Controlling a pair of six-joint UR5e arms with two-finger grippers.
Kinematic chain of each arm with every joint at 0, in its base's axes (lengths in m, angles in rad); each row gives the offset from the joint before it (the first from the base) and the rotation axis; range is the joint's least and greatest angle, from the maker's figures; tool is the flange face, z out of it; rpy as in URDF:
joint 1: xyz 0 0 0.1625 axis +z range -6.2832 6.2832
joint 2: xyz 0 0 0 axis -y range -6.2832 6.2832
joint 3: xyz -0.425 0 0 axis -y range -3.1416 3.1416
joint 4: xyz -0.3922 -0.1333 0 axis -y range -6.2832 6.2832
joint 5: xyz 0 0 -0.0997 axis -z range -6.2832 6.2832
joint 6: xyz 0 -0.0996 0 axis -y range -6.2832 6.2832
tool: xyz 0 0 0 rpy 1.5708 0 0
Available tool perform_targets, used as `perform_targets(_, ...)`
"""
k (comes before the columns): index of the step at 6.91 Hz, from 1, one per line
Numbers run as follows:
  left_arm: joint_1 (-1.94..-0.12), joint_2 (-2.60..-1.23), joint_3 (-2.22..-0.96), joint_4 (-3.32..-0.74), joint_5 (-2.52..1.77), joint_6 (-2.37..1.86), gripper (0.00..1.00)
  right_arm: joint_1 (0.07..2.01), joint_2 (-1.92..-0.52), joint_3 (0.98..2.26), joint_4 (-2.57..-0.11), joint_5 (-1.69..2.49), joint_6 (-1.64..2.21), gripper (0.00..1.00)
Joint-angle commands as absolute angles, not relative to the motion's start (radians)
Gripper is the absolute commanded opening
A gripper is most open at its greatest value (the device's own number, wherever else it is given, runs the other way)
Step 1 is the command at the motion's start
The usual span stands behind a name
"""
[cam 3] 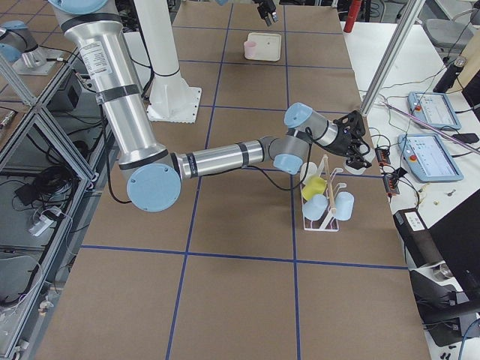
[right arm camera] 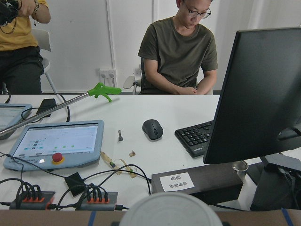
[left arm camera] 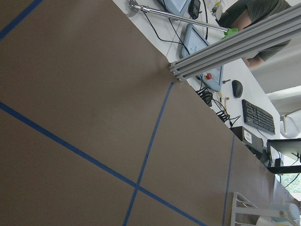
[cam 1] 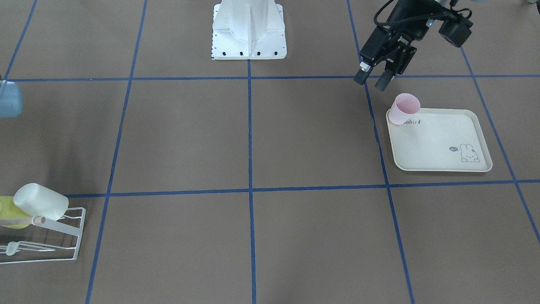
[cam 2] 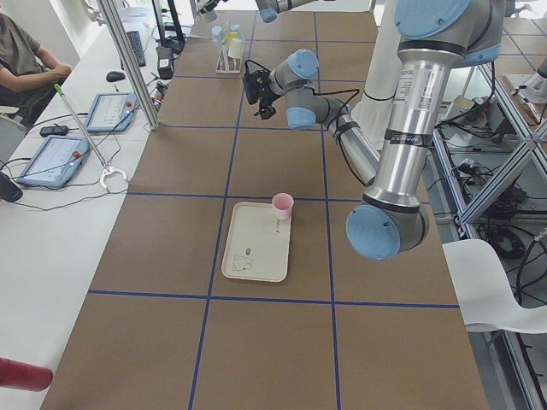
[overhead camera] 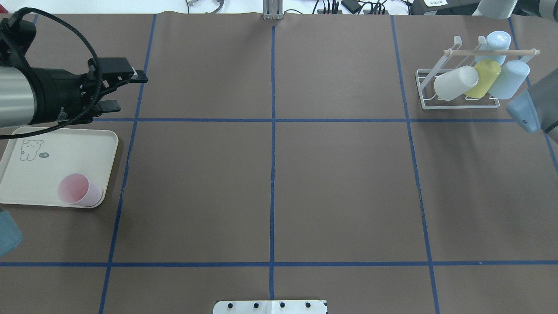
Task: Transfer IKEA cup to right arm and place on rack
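Over the tabletop (overhead camera: 270,174), just beyond the rabbit tray (overhead camera: 52,152), my left fingers (overhead camera: 139,79) hang spread apart with nothing between them. The pink cup (overhead camera: 80,190) stands upright, mouth up, in the tray's corner nearest my base and the tabletop's centre. Far across, the rack (overhead camera: 422,89) carries a white cup (overhead camera: 455,83), a yellow cup (overhead camera: 484,76) and two blue cups (overhead camera: 510,78). My right fingers (cam 3: 358,148) hover beside that rack; they are apart.

Pink cup (overhead camera: 80,190) upright, empty, on tray (overhead camera: 52,144) corner; white wire rack (overhead camera: 453,106) well apart.
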State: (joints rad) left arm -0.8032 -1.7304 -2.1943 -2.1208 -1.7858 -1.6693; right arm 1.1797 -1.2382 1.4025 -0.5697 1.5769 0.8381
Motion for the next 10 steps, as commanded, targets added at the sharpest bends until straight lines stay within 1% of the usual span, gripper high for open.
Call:
perform_targets(1, -0.819, -1.707, -2.198, -2.114, -1.802, -1.637, 1.0, 1.163, -1.238, 1.338, -0.505, 1.577, 0.821, 0.0)
perform_targets(10, -0.819, -1.69, -2.198, -2.114, -1.802, -1.638, 1.0, 1.105, -1.259, 1.305, -0.503, 1.58, 0.819, 0.0)
